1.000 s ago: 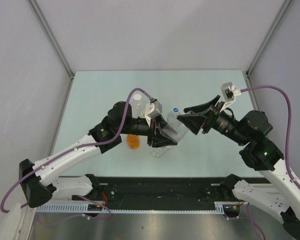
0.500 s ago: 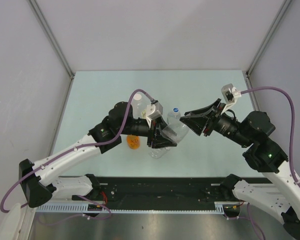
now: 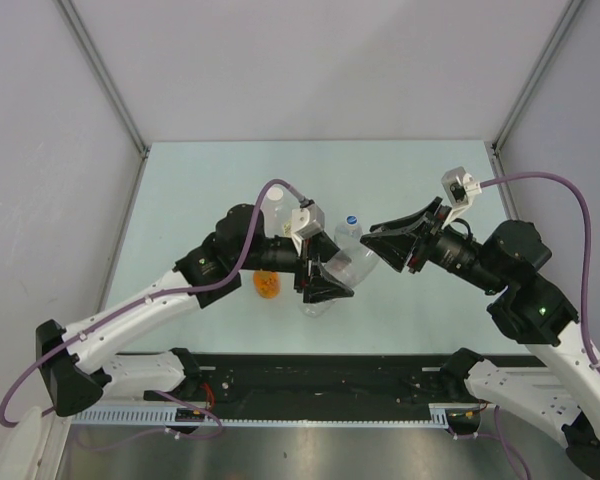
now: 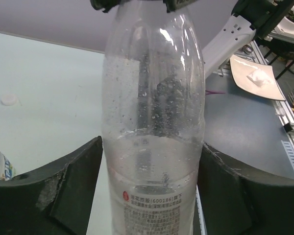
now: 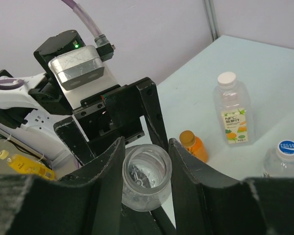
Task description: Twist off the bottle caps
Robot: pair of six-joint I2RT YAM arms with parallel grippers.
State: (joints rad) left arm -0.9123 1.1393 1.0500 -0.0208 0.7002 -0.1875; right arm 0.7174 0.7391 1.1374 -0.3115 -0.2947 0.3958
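Bottle (image 4: pixel 152 88), thin-walled, judged light and crushable, is held above the table (image 3: pixel 180 180), with the left gripper (image 4: pixel 151 149) opened around its mid-body; its neck end, the proper twisting hold, is pinched by the right gripper (image 5: pixel 146 161).

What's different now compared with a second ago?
The right gripper closed in place, and its jaws now flank the end of the clear bottle. The left gripper opened around that bottle in about the same spot. The white-capped bottle and orange bottle stayed put.
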